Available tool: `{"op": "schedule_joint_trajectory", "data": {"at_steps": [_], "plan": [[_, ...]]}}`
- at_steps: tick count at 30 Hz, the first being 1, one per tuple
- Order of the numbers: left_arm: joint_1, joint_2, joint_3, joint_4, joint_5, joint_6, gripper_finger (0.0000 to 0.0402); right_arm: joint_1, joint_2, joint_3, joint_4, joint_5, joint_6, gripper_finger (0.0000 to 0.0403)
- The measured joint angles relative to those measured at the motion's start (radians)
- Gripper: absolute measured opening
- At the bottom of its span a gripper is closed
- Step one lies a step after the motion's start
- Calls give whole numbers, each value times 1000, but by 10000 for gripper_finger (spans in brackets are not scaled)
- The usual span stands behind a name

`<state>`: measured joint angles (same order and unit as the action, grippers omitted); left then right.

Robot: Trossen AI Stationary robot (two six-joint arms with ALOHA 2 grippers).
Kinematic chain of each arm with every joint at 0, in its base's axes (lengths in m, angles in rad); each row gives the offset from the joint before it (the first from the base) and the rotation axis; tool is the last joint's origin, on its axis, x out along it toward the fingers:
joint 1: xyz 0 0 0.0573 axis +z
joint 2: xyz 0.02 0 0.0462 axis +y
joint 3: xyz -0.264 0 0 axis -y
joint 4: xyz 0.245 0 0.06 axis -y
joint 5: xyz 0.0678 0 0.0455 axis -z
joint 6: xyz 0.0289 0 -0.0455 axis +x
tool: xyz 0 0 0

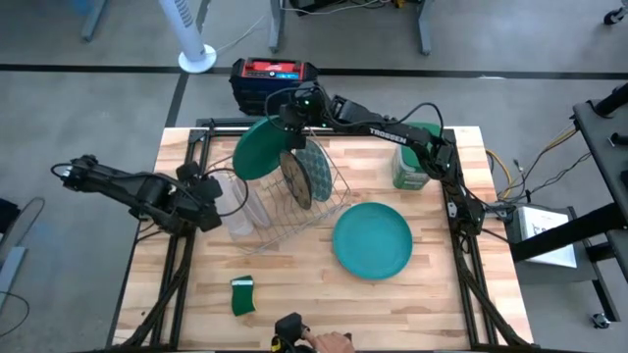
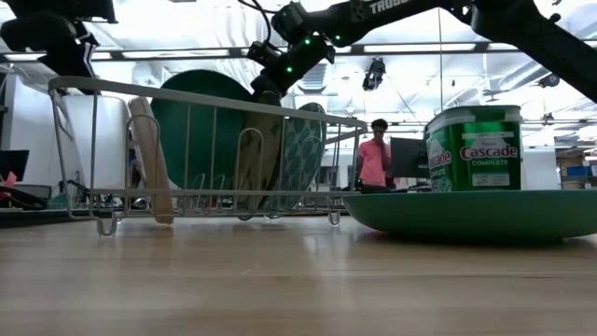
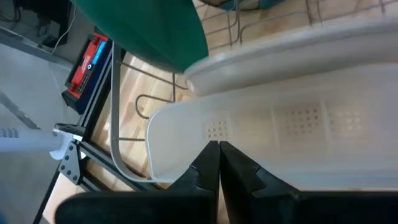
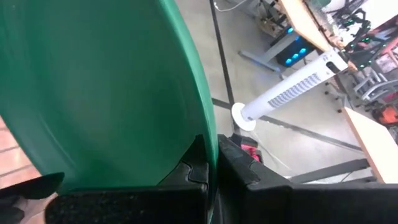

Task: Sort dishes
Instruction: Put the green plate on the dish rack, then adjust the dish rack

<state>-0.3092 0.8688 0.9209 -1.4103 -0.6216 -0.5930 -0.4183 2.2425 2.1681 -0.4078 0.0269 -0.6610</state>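
The right tool (image 1: 287, 120) pinches the rim of the smooth dark green plate (image 1: 260, 149), standing on edge in the wire rack (image 1: 329, 201). The left tool (image 1: 211, 201) is shut and empty above the whitish-clear container (image 1: 238, 204) at the rack's end. A glossy teal plate (image 1: 372, 240) lies flat on the wooden tabletop (image 1: 432, 294).
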Motion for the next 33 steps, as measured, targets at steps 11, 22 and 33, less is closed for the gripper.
{"op": "schedule_joint_trajectory", "data": {"at_steps": [11, 22, 33], "plan": [[0, 0, 2, 13, 2, -18, 0, 8, 0, 4, 3, 27, 27, 133], [0, 6, 69, -40, 99, -33, 0, -5, -131, 36, -219, 154, 30, 198], [-2, -13, 57, -135, 269, -187, 0, -224, -108, 17, -389, -191, 197, 74]]}}
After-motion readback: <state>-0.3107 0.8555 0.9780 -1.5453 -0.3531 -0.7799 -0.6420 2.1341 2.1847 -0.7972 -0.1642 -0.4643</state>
